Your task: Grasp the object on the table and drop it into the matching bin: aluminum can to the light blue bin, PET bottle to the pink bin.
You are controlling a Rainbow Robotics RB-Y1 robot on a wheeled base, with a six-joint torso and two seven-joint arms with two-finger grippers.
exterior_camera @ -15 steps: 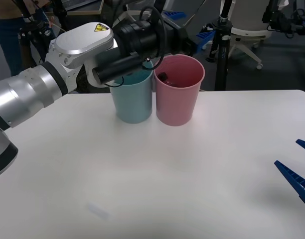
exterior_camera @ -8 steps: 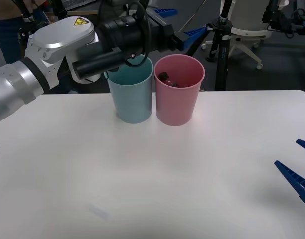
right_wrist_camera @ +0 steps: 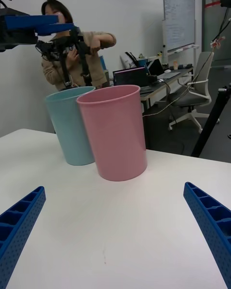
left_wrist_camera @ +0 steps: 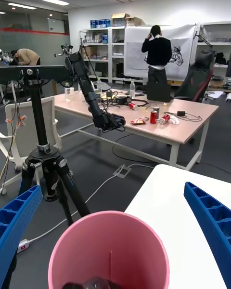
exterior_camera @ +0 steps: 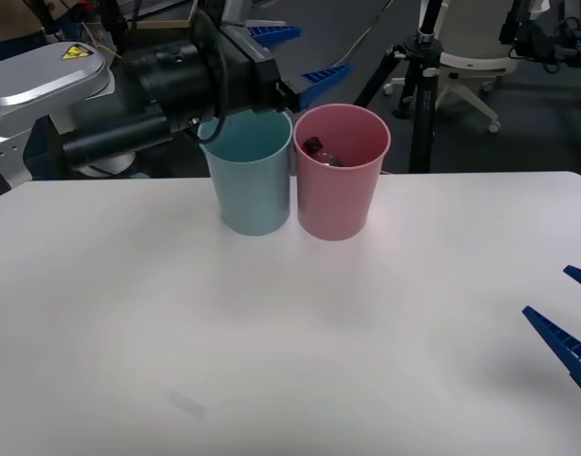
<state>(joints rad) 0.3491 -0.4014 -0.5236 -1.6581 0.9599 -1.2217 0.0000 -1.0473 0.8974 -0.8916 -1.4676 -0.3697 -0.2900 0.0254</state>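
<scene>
1. The left arm reaches in from the left, held high and level above the table (exterior_camera: 271, 361), its black wrist section pointing toward the bins.
2. The left gripper (exterior_camera: 292, 55) hangs in the air above and just behind the rims of the two bins, over the seam between them. Its blue ribbed fingers (exterior_camera: 327, 74) are spread wide with nothing between them.
3. In the left wrist view those fingers (left_wrist_camera: 208, 226) sit at the two lower corners, and the mouth of the pink bin (left_wrist_camera: 110, 250) lies directly below the gap between them.
4. The PET bottle (exterior_camera: 319, 152) lies inside the pink bin (exterior_camera: 338, 180), below the left gripper and apart from it. Its black cap leans against the inner wall on the side nearest the light blue bin (exterior_camera: 253, 180).
5. In the left wrist view a dark rounded shape shows at the bottom of the pink bin; what part of the bottle it is cannot be told.
6. The two bins stand upright on the table, touching side by side; the light blue one is nearer the left arm.
7. The right gripper (exterior_camera: 568, 323) is low over the table's near right corner, well apart from both bins, parked. Its fingers (right_wrist_camera: 211, 221) are released and wide apart, and the pink bin (right_wrist_camera: 115, 132) stands ahead of them with the light blue bin (right_wrist_camera: 70, 125) just behind it.
</scene>
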